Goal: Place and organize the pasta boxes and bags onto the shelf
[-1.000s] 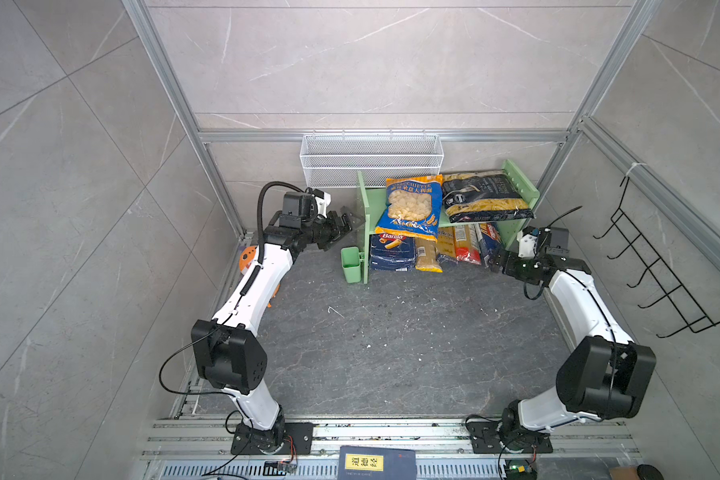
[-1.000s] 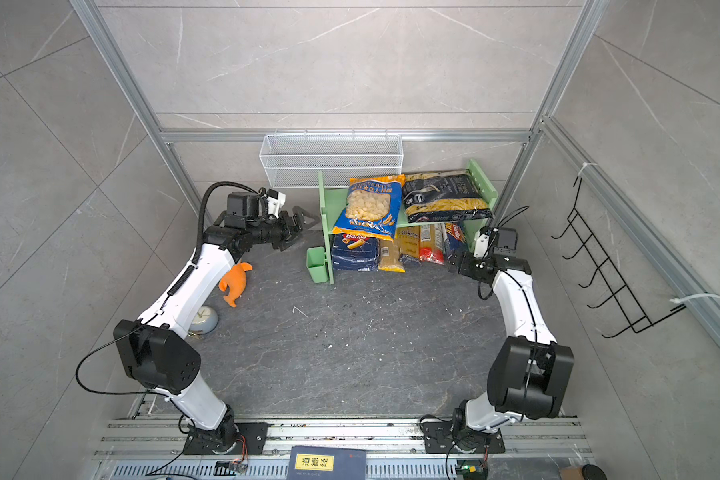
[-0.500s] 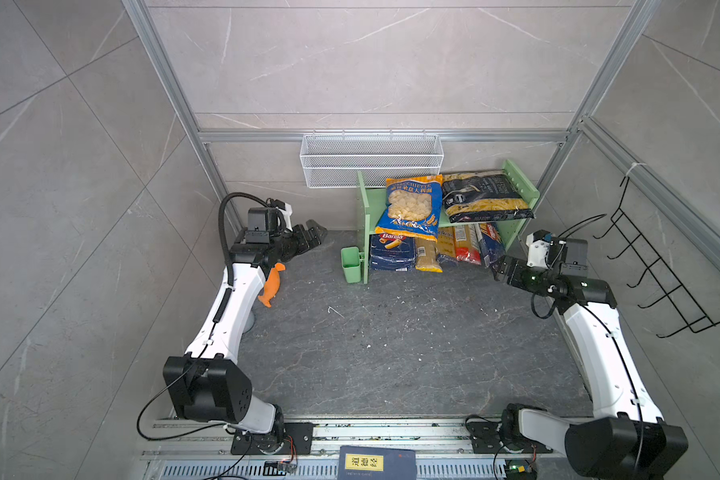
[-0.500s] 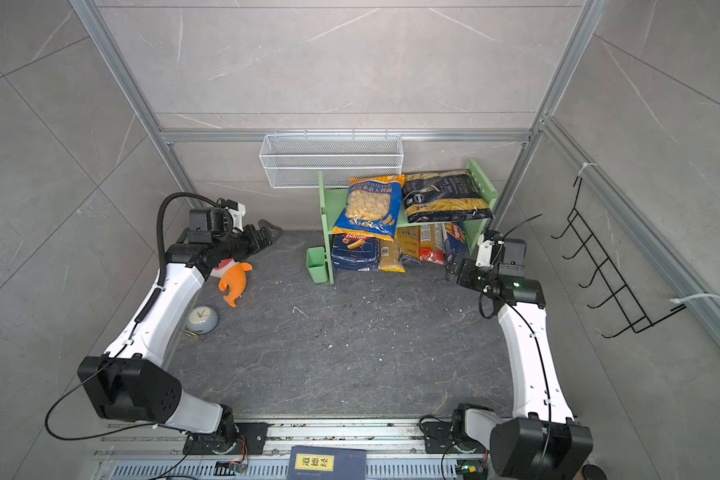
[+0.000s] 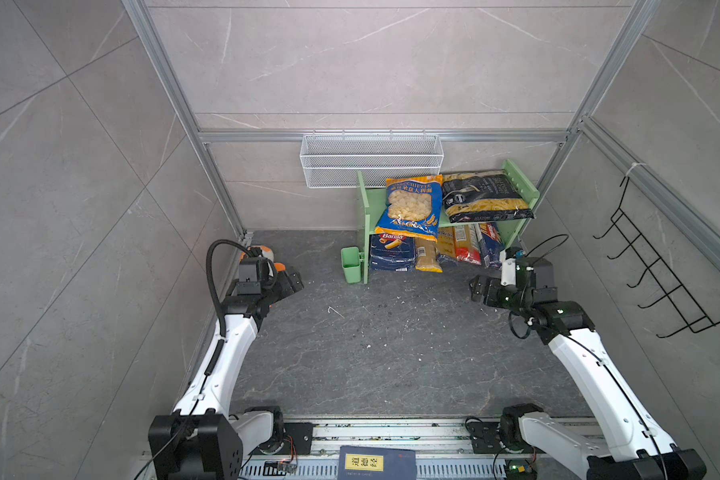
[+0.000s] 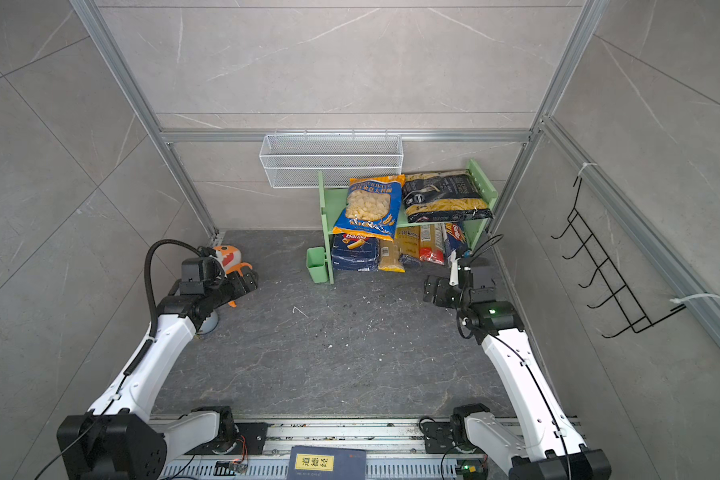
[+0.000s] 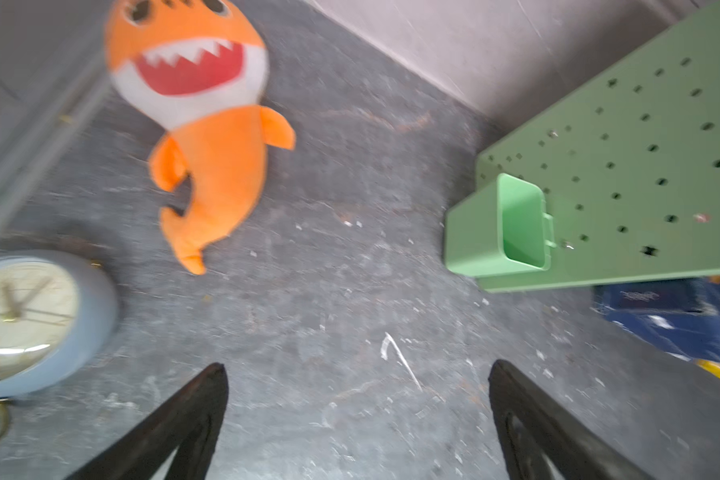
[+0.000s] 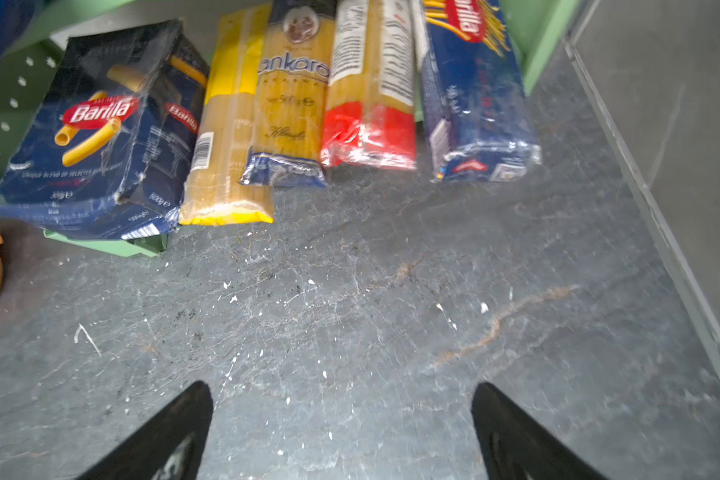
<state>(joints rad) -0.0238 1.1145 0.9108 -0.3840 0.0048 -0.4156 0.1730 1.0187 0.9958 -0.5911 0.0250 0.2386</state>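
Note:
The mint-green shelf (image 5: 520, 183) stands at the back right. On its upper tier lie the orange-and-blue orecchiette bag (image 5: 410, 205) and the black penne bag (image 5: 483, 197). Underneath sit the Barilla rigatoni box (image 8: 100, 129), a yellow spaghetti pack (image 8: 225, 145), a blue-and-yellow pack (image 8: 292, 104), a red pack (image 8: 371, 104) and the Barilla spaghetti pack (image 8: 474, 95). My left gripper (image 5: 294, 282) hangs open and empty over the floor, well left of the shelf. Just in front of the shelf's right end, my right gripper (image 5: 476, 289) is open and empty.
An orange plush shark (image 7: 208, 124) and a blue clock (image 7: 30, 316) lie by the left wall near my left gripper. A white wire basket (image 5: 371, 160) hangs behind the shelf. A black hook rack (image 5: 661, 270) is on the right wall. A dark blue book (image 5: 375, 461) lies at the front.
Both arms have drawn back from the shelf. The left gripper moved left and toward the front, the right gripper backed off the lower tier. Both stayed open.

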